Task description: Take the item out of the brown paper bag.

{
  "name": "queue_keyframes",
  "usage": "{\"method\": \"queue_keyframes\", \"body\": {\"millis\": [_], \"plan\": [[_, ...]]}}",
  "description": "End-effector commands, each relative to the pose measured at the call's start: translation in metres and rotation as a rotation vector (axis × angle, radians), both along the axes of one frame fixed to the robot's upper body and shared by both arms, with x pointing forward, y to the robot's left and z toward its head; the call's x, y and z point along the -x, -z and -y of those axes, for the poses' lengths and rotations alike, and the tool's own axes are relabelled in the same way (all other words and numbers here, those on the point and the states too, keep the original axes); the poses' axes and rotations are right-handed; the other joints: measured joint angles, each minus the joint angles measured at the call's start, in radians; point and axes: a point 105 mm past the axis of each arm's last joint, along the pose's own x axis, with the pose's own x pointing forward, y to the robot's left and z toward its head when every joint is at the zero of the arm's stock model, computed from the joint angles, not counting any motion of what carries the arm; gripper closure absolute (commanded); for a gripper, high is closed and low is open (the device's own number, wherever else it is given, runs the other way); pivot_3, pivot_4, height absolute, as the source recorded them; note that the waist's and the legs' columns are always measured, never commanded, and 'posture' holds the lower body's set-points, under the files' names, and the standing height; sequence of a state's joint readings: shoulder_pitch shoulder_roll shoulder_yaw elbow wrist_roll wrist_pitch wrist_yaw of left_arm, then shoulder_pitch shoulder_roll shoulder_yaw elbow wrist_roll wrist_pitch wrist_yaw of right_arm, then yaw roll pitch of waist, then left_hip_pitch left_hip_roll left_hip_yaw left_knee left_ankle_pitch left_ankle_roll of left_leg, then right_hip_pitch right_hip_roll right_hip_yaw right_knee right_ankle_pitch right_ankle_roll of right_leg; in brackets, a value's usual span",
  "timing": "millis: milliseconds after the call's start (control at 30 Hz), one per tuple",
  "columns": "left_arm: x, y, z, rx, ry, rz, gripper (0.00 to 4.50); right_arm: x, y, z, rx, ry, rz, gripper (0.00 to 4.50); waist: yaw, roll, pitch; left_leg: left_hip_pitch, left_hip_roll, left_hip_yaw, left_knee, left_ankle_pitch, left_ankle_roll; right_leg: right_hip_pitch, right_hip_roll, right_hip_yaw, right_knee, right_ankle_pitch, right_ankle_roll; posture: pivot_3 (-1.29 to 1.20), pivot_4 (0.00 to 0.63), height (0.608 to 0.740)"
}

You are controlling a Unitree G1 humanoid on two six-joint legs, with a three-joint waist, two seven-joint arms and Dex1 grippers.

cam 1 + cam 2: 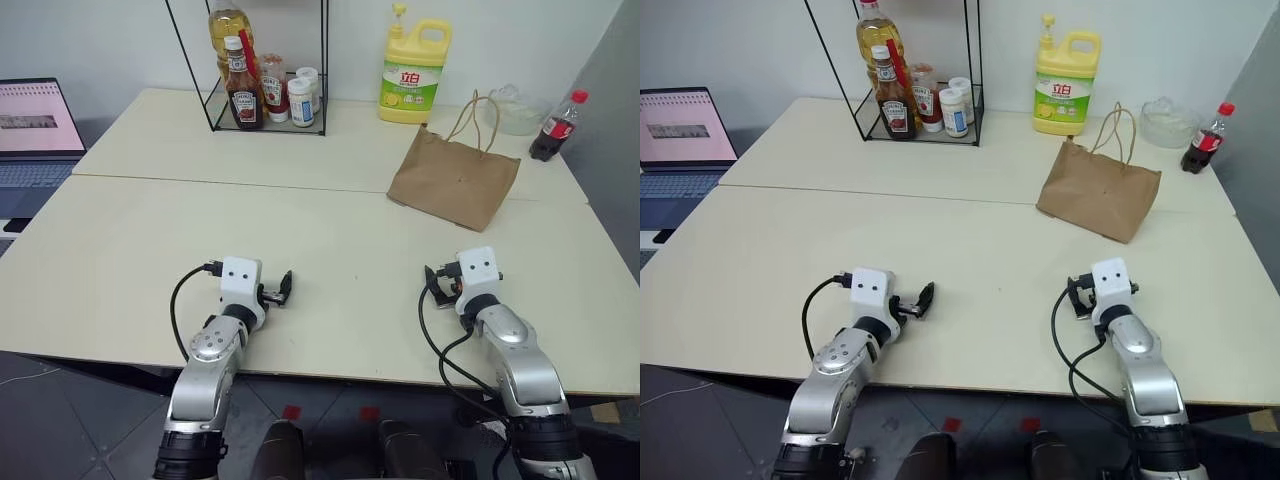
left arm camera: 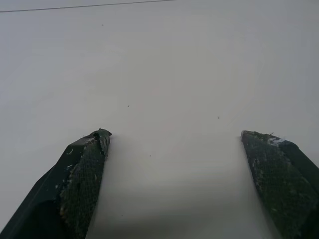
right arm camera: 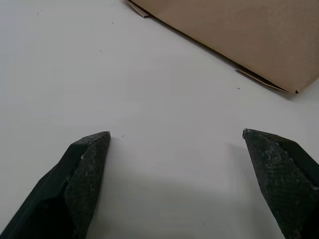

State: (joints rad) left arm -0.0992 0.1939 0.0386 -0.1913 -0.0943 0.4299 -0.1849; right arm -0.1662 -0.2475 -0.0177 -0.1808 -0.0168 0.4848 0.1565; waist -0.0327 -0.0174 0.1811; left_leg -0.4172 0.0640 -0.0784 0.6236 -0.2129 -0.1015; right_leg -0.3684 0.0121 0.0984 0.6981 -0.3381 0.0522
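Note:
The brown paper bag (image 1: 455, 180) lies flat and creased on the right side of the far table half, its twine handles (image 1: 480, 112) arching up toward the back. The item is in plain view. Both arms rest near the table's front edge. My left gripper (image 2: 174, 137) is open over bare tabletop at the front left, well away from the bag. At the front right, my right gripper (image 3: 177, 134) is open too, with nothing between its fingers. It points toward the bag's (image 3: 234, 35) near edge, a short stretch of table away.
A yellow detergent jug (image 1: 413, 72) stands behind the bag, and a cola bottle (image 1: 556, 128) and a clear bowl (image 1: 515, 112) sit at the back right. A wire rack of sauce bottles (image 1: 262, 92) is at the back centre. A laptop (image 1: 35, 125) is at the far left.

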Motion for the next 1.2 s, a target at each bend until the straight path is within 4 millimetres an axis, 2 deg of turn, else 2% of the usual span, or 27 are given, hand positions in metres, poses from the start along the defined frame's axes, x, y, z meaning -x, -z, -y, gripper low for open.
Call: {"method": "queue_keyframes", "body": {"millis": [33,367,567,800,933,1100,1200], "plan": [[-0.002,-0.016,-0.003,-0.004,-0.014,0.058,0.02,-0.001,-0.008,-0.002,-0.007,-0.004,0.026,0.0,0.0,0.0,0.0,0.0,0.0,0.0,0.0,0.0,0.0,0.0,0.0,0.0,0.0,0.0,0.0,0.0,0.15,0.74],[-0.008,-0.025,-0.001,0.001,0.015,0.075,0.02,-0.001,-0.008,-0.006,-0.008,-0.012,0.032,0.0,0.0,0.0,0.0,0.0,0.0,0.0,0.0,0.0,0.0,0.0,0.0,0.0,0.0,0.0,0.0,0.0,0.15,0.74],[-0.013,-0.031,0.011,0.002,0.106,0.086,0.02,-0.001,-0.01,0.009,0.019,0.014,0.04,0.0,0.0,0.0,0.0,0.0,0.0,0.0,0.0,0.0,0.0,0.0,0.0,0.0,0.0,0.0,0.0,0.0,0.15,0.74],[-0.017,-0.078,0.049,-0.036,0.501,0.155,0.02,-0.022,-0.063,0.034,0.053,-0.008,0.15,0.0,0.0,0.0,0.001,0.0,0.0,0.0,0.0,0.0,0.0,0.0,0.0,0.0,0.0,0.0,0.0,0.0,0.15,0.74],[-0.02,-0.112,0.064,-0.088,0.715,0.182,0.02,-0.043,-0.104,0.039,0.048,-0.057,0.213,0.0,-0.001,0.0,0.001,0.0,0.0,0.0,0.0,0.0,0.0,0.0,0.0,0.0,-0.001,0.0,0.0,0.0,0.15,0.74],[-0.025,-0.151,0.07,-0.13,0.849,0.23,0.02,-0.073,-0.153,0.036,0.046,-0.137,0.284,0.0,-0.011,0.0,0.003,-0.001,0.0,0.0,0.0,0.0,0.0,-0.001,0.0,0.0,0.0,0.0,0.0,0.0,0.15,0.74],[-0.028,-0.166,0.073,-0.123,0.893,0.246,0.02,-0.094,-0.172,0.038,0.077,-0.142,0.31,0.0,-0.018,0.001,0.004,-0.002,-0.001,0.001,0.0,0.0,0.0,-0.002,0.0,0.0,-0.001,0.0,0.0,0.0,0.15,0.74]]}}
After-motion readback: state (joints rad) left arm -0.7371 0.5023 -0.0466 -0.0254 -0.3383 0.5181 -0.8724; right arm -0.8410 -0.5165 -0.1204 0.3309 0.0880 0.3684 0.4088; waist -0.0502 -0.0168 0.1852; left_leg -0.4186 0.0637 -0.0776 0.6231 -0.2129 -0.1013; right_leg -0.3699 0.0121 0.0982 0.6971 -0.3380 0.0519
